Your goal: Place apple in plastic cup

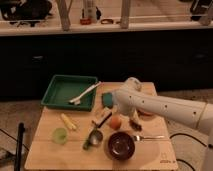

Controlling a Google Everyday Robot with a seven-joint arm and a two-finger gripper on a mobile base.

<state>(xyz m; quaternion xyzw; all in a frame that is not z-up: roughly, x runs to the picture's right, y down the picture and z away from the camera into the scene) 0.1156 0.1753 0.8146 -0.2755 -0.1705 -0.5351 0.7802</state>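
I am hovering my jaws just beside the apple [116,122] sitting mid-counter [50,156], likely lining up a grasp, clenched or released I cannot tell, while the plastic cup [60,135] is standing well apart.

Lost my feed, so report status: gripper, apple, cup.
Gripper low beside apple, on its right. Apple on board, not in plastic cup at front left. Metal spoon lies between them.

light: dim, warm | brighter strip along top | pincer [111,113]: shadowed, beside apple [116,122]
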